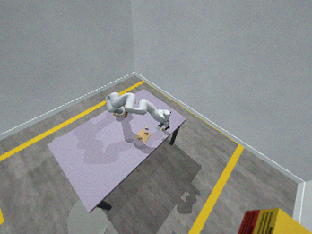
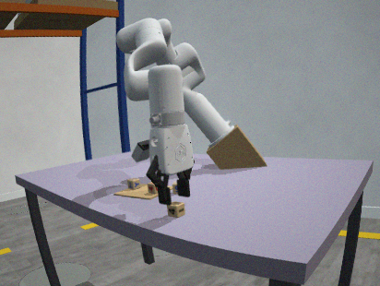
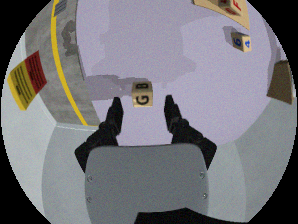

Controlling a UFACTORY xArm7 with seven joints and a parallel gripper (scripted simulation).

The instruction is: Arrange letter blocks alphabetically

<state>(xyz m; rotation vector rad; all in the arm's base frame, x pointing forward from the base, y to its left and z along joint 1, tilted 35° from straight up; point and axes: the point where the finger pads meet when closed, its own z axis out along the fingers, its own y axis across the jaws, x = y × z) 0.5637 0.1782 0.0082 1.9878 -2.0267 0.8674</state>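
The block (image 3: 141, 94) marked G sits on the table (image 2: 277, 221), off the mat (image 2: 134, 194) and near the table's edge. Just above it hangs the gripper (image 2: 174, 196), fingers spread partway and holding nothing. 2 blocks lie on the mat, and another (image 2: 134, 183) lies beside the mat.

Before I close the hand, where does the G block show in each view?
Top: not distinguishable; it would be by the hand at the table's far end, too small to tell.
Exterior: the G block lies on the table just below the open hand, nearer the camera than the mat.
Wrist: centre, between the fingertips.
Shared landmark: the tan mat.
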